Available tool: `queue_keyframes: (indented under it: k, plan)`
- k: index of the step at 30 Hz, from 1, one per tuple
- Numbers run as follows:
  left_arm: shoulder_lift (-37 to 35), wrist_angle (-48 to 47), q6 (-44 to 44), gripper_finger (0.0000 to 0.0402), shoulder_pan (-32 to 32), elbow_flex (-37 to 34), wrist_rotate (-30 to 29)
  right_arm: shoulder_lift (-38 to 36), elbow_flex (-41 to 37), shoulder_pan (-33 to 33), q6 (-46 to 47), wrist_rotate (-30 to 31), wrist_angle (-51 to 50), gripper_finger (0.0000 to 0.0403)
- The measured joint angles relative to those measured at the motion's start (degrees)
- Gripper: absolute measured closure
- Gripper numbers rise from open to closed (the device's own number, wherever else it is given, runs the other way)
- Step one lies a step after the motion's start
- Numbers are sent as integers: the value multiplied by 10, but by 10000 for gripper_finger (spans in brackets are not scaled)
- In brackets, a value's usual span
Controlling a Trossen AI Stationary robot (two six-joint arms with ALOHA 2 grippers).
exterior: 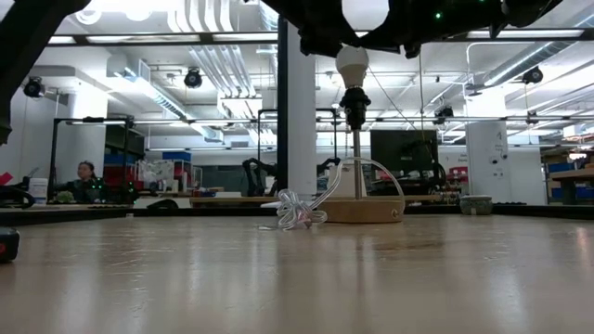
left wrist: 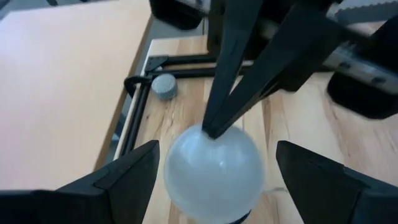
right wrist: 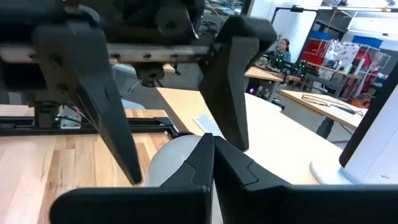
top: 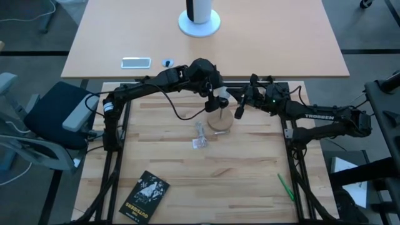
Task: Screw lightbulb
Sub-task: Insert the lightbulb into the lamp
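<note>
Overhead, left gripper (left wrist: 211, 180) astride lightbulb (left wrist: 213, 165)

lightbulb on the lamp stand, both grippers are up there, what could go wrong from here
1. The left gripper is open around the lightbulb; the right gripper, shut, touches the globe from the far side. Closing or turning now could bring the fingers together.
2. The bulb sits high on a thin stem over a small wooden base, so a sideways push might tip the stand.
3. The coiled cord lies beside the base and could snag if it shifts.
</note>
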Motion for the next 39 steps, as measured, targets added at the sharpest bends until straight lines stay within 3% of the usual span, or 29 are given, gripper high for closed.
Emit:
queue_keyframes:
  k: [9,26,35,39]
  plan:
    - [-11,-76,3,85,-2,-1,-28,0,0,0,0,-1,-4,403]
    - [-14,-62,-2,113,-4,-1,-36,-42,-3,3,-3,-4,-15,403]
    - [-13,-62,0,119,-4,-1,-36,-61,-3,3,-19,63,-51,403]
    - [-13,-62,1,119,-4,-1,-36,-53,-3,3,-19,65,-55,403]
